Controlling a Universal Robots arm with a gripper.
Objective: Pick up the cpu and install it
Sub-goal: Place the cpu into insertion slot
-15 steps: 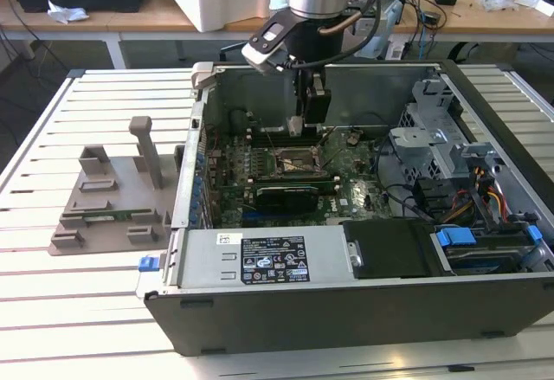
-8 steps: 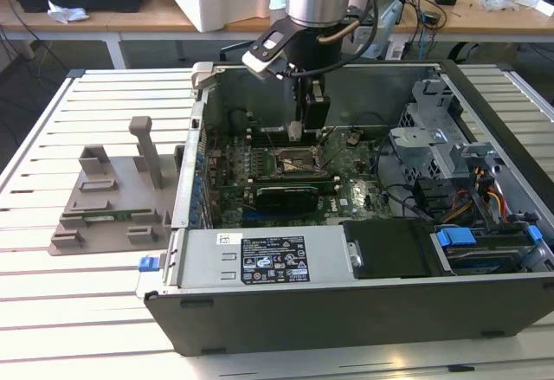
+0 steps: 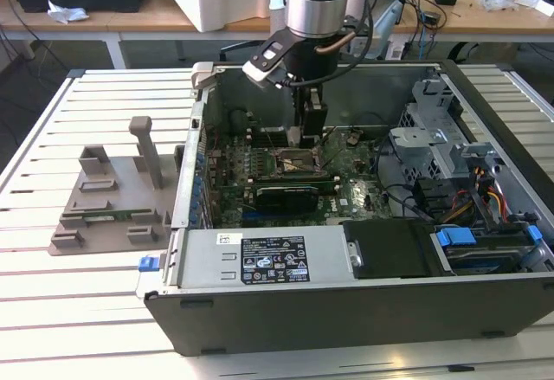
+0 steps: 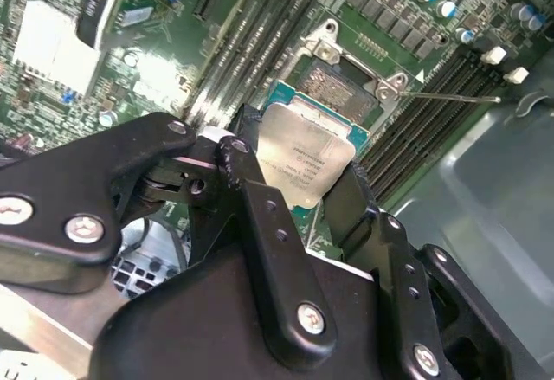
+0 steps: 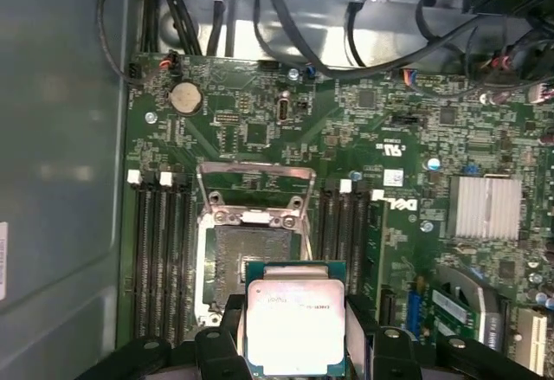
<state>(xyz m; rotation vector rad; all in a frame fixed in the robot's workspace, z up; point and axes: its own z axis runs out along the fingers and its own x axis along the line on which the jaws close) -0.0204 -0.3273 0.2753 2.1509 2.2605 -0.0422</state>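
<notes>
Presently the open computer case (image 3: 346, 306) lies on the slatted desk (image 3: 86, 319), with a grey moulded fixture (image 3: 112, 198) beside it toward the exterior view's left. Inside the case, the socket (image 5: 251, 263) is uncovered, and its metal retention frame (image 5: 255, 191) is swung up at one end. Rows of memory slots (image 5: 160, 241) flank the socket on both sides. Black cables (image 5: 286, 16) run along the board's edge, well apart from the socket, and a ribbed silver heat sink (image 5: 485, 207) sits off to one side. The claw (image 5: 295, 332) pinches the cpu (image 5: 294, 319) by two opposite edges between its black fingers (image 4: 260, 215), holding it over one edge of the socket. Contact with the socket cannot be determined. The cpu is a flat square with a silver-grey metal top bearing faint print and a thin green border.
</notes>
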